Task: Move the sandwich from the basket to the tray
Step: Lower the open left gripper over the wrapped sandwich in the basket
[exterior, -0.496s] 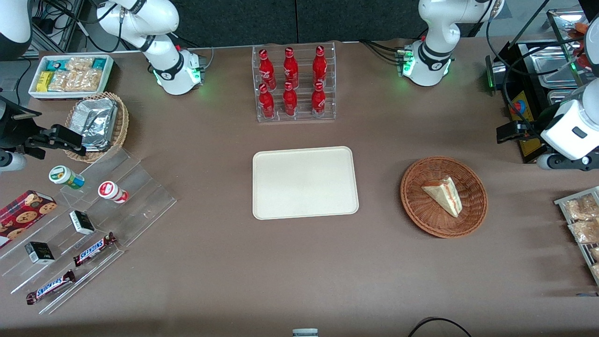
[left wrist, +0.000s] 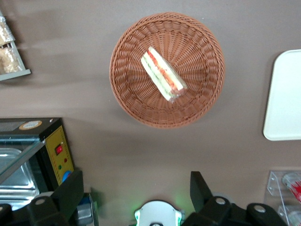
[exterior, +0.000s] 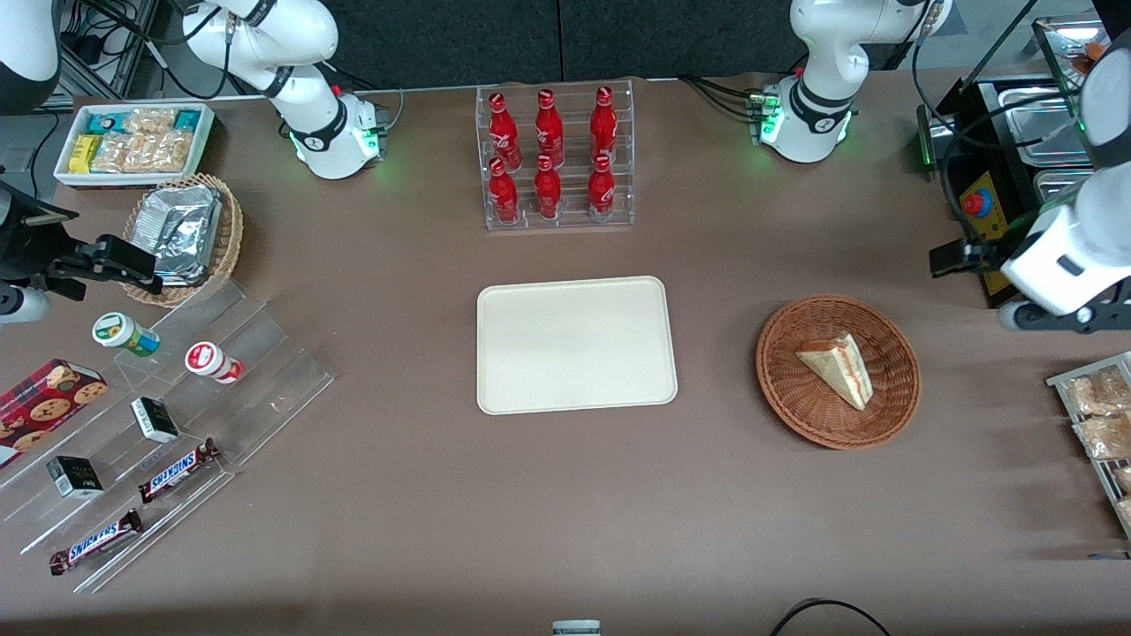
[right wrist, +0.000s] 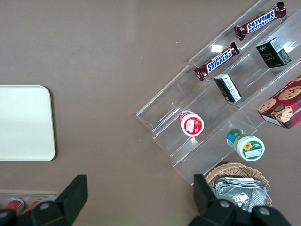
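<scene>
The sandwich [exterior: 839,369], a pale bread wedge with a red-orange filling edge, lies in the round reddish-brown wicker basket [exterior: 795,406] toward the working arm's end of the table. The wrist view shows the sandwich [left wrist: 163,74] in the middle of the basket [left wrist: 127,94]. The cream tray [exterior: 574,344] lies flat and bare at mid-table, beside the basket; only its rim [left wrist: 282,94] enters the wrist view. My left gripper [exterior: 954,256] hangs high above the table, farther from the front camera than the basket and nearer the table's end. In the wrist view the gripper [left wrist: 135,188] is open and holds nothing.
A black machine with metal pans [exterior: 998,168] stands close beside my gripper. A wire rack of snack bags [exterior: 1096,415] lies at the table's edge near the basket. An acrylic rack of red bottles [exterior: 555,159] stands farther back than the tray.
My left gripper has come down slightly. The sandwich, basket and tray have not moved.
</scene>
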`<state>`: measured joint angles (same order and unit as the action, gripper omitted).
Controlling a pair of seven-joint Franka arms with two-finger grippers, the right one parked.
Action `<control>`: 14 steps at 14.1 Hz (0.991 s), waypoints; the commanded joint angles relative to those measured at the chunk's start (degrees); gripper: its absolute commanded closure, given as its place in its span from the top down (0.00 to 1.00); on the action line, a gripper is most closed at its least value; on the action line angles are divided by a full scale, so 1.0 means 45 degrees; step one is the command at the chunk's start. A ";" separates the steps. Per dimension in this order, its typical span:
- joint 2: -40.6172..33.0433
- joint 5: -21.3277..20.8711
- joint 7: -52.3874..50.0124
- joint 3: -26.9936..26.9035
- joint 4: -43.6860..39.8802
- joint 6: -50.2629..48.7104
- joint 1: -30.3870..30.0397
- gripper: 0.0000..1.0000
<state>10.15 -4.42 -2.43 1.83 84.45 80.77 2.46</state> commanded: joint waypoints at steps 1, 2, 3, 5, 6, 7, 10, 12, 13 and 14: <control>-0.0147 -0.0209 -0.1037 0.0121 0.1540 0.1693 -0.0019 1.00; -0.0166 -0.0209 -0.2087 0.0121 0.2126 0.2338 0.0000 1.00; -0.0244 -0.0131 -0.3296 0.0140 0.2712 0.3137 0.0001 1.00; -0.0322 -0.0091 -0.4204 0.0140 0.3767 0.4293 0.0039 1.00; -0.0303 -0.0091 -0.4961 0.0140 0.4140 0.4800 0.0156 1.00; -0.0264 -0.0091 -0.5955 0.0140 0.4549 0.5463 0.0195 1.00; -0.0400 -0.0091 -0.7679 0.0140 0.6461 0.8116 0.0430 1.00; -0.0556 -0.0072 -0.8228 0.0101 0.7633 0.9855 0.0372 1.00; -0.0615 -0.0053 -0.8230 0.0101 0.8181 1.0656 0.0333 1.00; -0.0635 -0.0033 -0.8250 0.0082 0.8631 1.1380 0.0313 1.00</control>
<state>10.34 -4.47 -38.02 2.42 117.55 126.54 4.05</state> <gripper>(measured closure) 0.000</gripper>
